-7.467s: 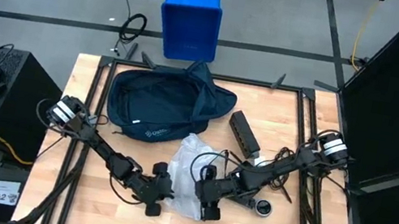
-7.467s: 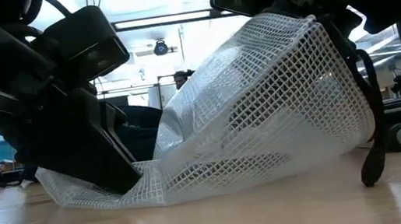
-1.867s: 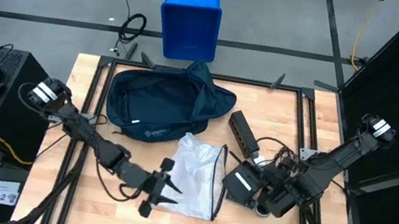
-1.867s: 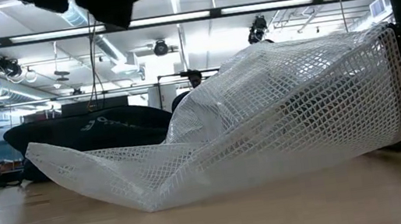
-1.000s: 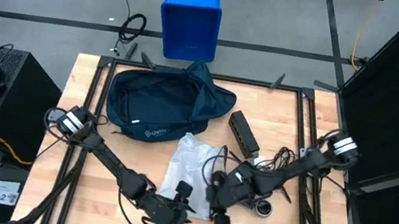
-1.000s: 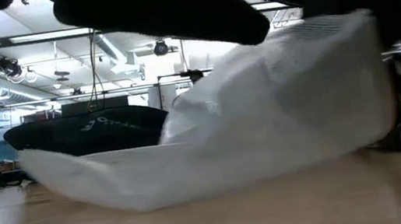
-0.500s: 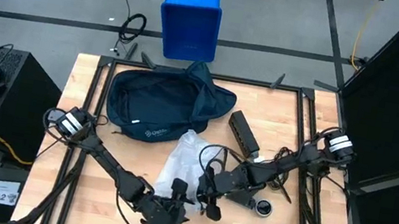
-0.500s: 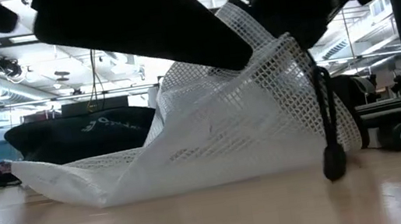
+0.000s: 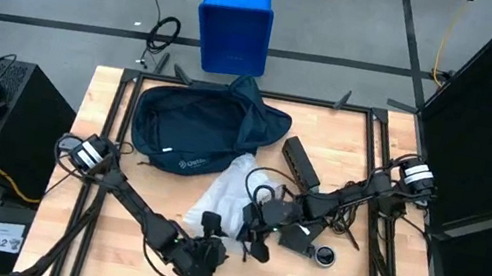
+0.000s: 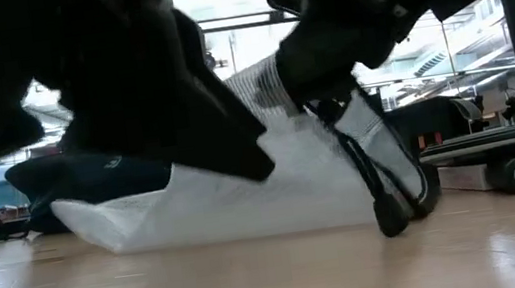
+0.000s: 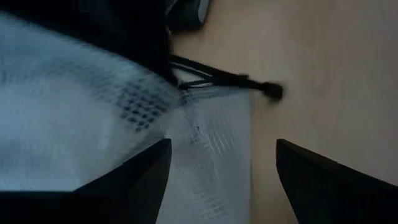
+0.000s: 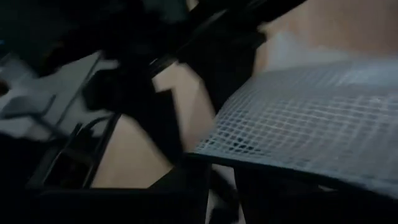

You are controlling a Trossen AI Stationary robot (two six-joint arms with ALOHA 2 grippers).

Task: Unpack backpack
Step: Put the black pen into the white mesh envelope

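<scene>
Left arm reaches low along the table's near edge, its gripper (image 9: 210,225) with fingers (image 11: 320,186) spread apart. Right arm extends from the right edge toward mid-table, its gripper (image 9: 252,229) pinched on white mesh.

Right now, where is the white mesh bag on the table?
In the high view the white mesh bag lies near the table's middle, just in front of the backpack, between the left claw and the right claw.
</scene>
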